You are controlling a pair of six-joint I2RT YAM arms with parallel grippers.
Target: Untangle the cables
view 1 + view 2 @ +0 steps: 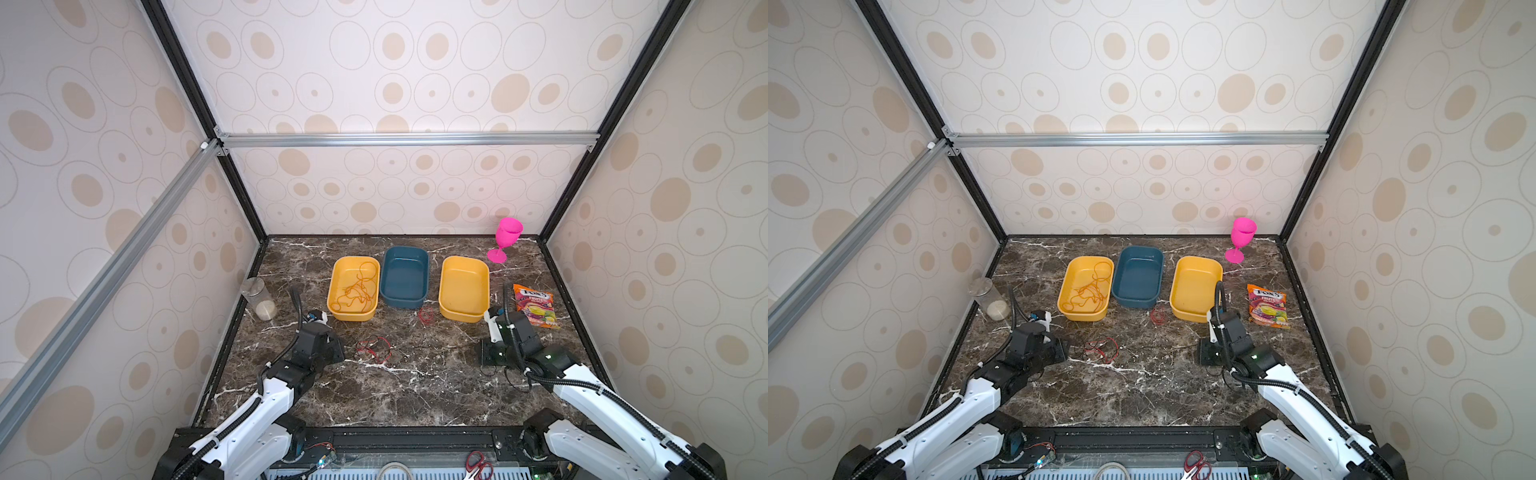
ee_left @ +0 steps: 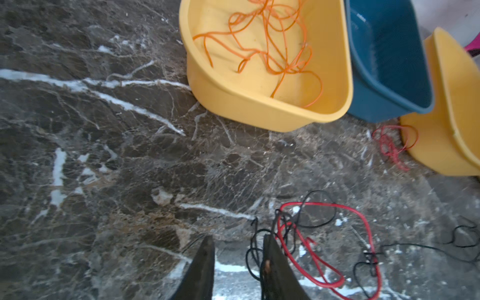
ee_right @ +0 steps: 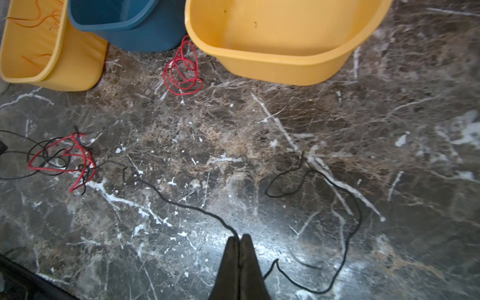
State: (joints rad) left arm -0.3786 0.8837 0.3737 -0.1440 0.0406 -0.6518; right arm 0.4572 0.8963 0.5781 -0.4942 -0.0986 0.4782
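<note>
In a top view the orange cable (image 1: 357,291) lies freed in the yellow tray (image 1: 353,316) left of the blue tray (image 1: 401,302), with a red coil (image 1: 427,316) just before it; in the left wrist view the left fingers (image 2: 205,259) stand parted beside the knotted red-black tangle (image 2: 310,242); in the right wrist view the right fingers (image 3: 240,249) pinch its black cable (image 3: 181,206), so roughly half seems left.

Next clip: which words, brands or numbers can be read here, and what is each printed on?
"FOX'S": top of the candy bag, readable in both top views.
"FRUITS": just under it, on the same bag.
Smaller print lower on the bag: too blurred to read.
No other legible text in any view.
</note>
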